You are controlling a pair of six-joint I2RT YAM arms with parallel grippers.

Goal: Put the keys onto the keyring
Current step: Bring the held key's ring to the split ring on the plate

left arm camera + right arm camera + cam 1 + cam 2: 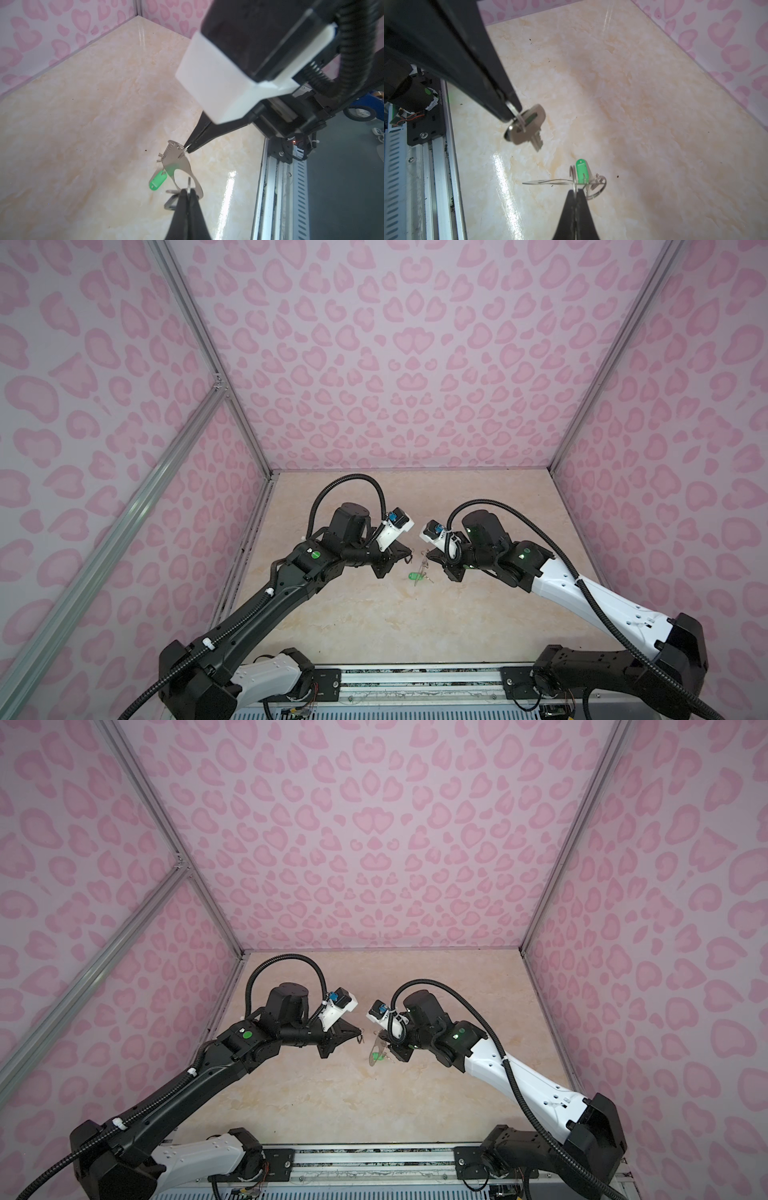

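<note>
Over the marbled counter [93, 104], the grey keyring plate [176, 164] is hung from one wire ring [184, 152] pinched in the closed right jaws, a green tag [158, 179] already attached. The second key [527, 128] is dangled near it by its split ring [520, 121], clamped in the closed left jaws. On that single pivot the plate may be twisted and the threading missed; the key may be slipped and dropped.

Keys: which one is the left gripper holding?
The silver key, pinched in the left gripper; the green-tagged one hangs at the keyring.
</note>
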